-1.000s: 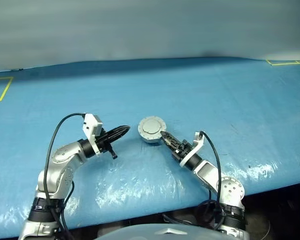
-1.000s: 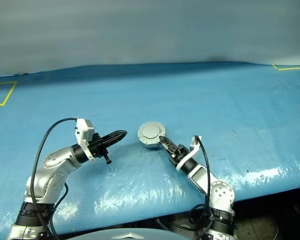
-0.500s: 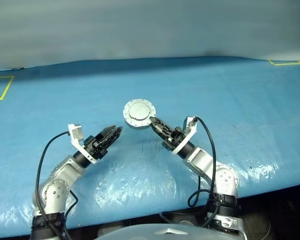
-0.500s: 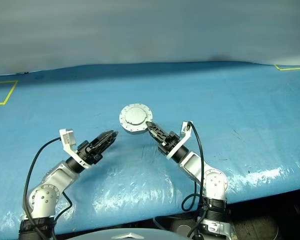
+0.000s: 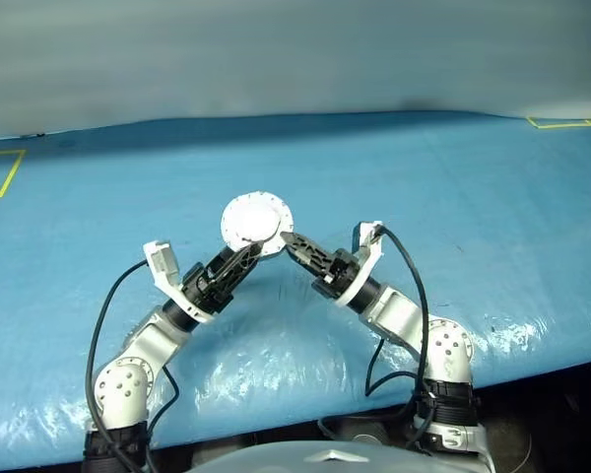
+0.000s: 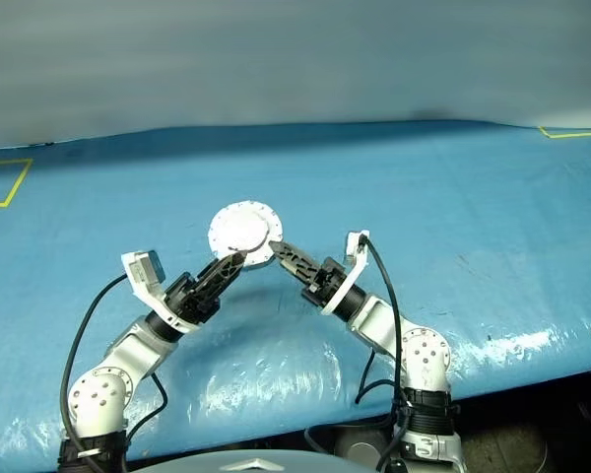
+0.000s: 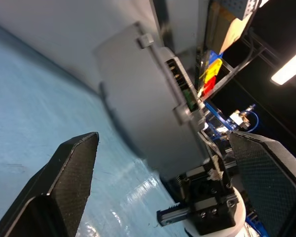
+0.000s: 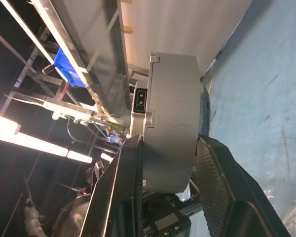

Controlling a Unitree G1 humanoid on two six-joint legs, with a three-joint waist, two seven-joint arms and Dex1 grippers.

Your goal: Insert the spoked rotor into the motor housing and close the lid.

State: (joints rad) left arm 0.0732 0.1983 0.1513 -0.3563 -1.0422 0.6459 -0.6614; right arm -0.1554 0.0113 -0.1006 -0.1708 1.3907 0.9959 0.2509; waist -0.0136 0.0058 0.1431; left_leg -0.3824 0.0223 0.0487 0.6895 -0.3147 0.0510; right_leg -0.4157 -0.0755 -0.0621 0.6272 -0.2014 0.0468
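Holding the Closed Housing Aloft

Covering the whole scene, the blue counter (image 5: 453, 187) lay beneath both arms. Above it, near its middle, the motor housing (image 5: 256, 221) was raised on edge, its lid (image 6: 242, 235) shut and turned toward the camera. The right claw (image 5: 288, 239) pinched the housing's rim. The left claw (image 5: 248, 258) stood spread wide just beside the housing, gripping nothing.

Left claw (image 7: 163, 182) gapes wide around the motor housing (image 7: 148, 98) (edge-on), over blue table (image 7: 29, 98).
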